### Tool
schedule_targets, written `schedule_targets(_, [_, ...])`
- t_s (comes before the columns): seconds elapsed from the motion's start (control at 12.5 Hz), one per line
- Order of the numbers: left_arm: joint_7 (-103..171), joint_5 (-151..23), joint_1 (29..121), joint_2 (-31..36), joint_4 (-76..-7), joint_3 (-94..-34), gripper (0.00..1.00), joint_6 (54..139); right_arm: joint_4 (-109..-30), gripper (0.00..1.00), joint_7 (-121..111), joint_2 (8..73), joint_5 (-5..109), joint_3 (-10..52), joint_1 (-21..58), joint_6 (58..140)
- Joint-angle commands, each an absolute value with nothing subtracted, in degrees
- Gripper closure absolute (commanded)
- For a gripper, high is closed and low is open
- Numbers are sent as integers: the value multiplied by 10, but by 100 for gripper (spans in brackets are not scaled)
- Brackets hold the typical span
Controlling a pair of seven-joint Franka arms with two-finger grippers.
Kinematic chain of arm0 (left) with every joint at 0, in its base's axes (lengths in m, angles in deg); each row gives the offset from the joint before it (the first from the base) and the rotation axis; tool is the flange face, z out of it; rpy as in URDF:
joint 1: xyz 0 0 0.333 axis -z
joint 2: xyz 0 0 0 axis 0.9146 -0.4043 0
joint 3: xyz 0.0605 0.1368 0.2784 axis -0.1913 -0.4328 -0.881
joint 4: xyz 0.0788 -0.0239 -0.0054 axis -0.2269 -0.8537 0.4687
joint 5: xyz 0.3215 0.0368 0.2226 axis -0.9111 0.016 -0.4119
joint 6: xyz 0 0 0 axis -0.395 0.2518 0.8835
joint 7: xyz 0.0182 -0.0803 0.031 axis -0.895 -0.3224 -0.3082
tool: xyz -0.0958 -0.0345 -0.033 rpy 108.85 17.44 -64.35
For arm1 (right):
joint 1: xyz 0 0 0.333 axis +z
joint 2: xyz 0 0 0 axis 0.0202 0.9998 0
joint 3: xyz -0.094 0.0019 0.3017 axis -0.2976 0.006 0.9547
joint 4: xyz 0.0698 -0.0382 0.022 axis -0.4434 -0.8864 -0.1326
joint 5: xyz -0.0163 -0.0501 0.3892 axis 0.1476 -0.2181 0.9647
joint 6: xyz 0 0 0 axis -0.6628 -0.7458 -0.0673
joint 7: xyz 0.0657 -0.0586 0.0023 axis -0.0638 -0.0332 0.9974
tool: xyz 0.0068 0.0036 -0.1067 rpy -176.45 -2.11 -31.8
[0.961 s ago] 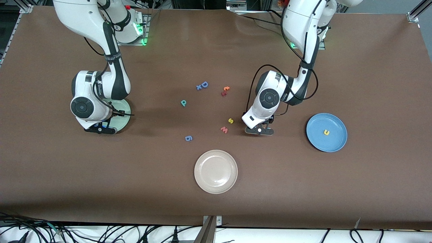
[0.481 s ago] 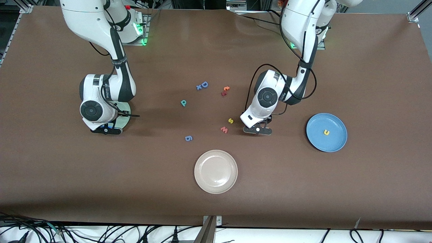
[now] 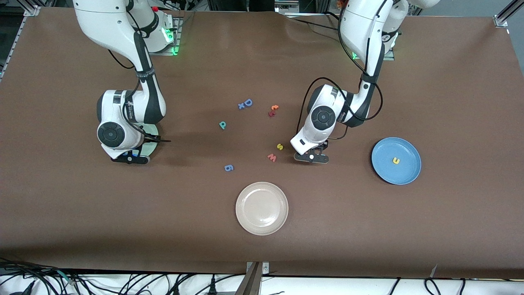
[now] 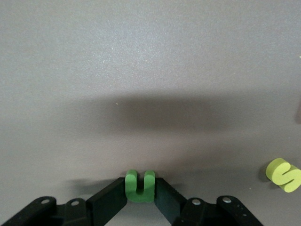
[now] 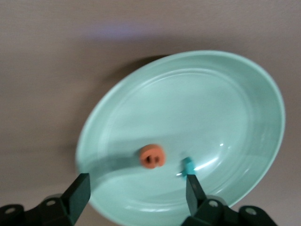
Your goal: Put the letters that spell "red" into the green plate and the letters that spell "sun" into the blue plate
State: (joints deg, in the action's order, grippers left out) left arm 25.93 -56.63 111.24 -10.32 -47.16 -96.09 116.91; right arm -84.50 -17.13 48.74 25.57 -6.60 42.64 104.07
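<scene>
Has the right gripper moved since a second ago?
Yes. The right gripper shifted toward the table's middle, still over the round pale mint-green plate.

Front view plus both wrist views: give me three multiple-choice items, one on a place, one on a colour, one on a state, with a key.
1. Where does the small yellow "u" letter lie?
A. in the round blue plate
B. in the round cream-white plate
C. on the bare brown table

2. What colour is the small letter in the left gripper?
A. pink
B. dark green
C. orange

3. How do the right gripper jaws stand over the round pale mint-green plate?
A. shut on a letter
B. open, holding nothing
C. shut on the rim

Key: 1 A, the "u" sits on blue. 2 B, the dark green "n" letter shows between the jaws. 3 B, they stand apart, with the small orange "e" letter lying in the plate.
</scene>
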Motion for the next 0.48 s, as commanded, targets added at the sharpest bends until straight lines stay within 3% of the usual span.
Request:
schedule_targets(0.0, [341,-558,1112,-100,-470,-996,78,1153,-845,12,-231,461,268,-60,467,1020])
schedule_targets(0.4, [601,-558,1067,-61,-477,-1084,75,1101,-845,13,-472,443,282,-52,575,1038])
